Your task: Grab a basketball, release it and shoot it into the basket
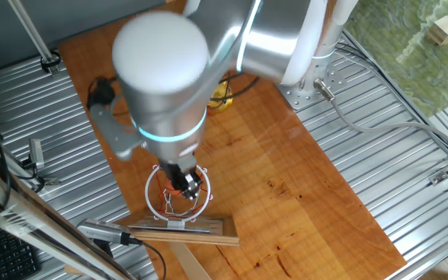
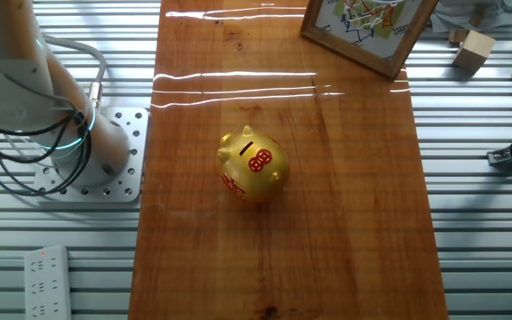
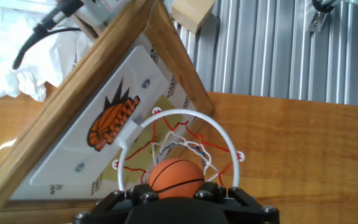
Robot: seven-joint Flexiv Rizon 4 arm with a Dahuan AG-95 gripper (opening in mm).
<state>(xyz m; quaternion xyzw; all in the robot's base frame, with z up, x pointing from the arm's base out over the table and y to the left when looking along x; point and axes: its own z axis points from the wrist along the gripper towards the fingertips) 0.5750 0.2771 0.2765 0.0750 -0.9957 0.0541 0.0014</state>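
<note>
In the hand view the orange basketball [image 3: 176, 176] with dark seams sits between my gripper's [image 3: 176, 188] black fingers [image 3: 127, 199], which are shut on it. It hangs just above the white-and-red ring of the basket [image 3: 180, 113], over the string net. The wooden backboard [image 3: 104, 124] with its basketball print stands behind the ring. In one fixed view the gripper [image 1: 182, 182] is over the ring [image 1: 152, 199], in front of the backboard [image 1: 181, 232]. The other fixed view shows only the backboard [image 2: 363, 27] at the top edge.
A gold-and-red piggy bank [image 2: 253, 165] stands mid-table on the wooden board [image 2: 354, 222]; the arm mostly hides it in one fixed view [image 1: 222, 97]. A small wooden block [image 3: 191, 12] lies beside the backboard. Ribbed metal table [image 1: 411, 194] flanks the board, with cables and the arm base [image 2: 96, 151].
</note>
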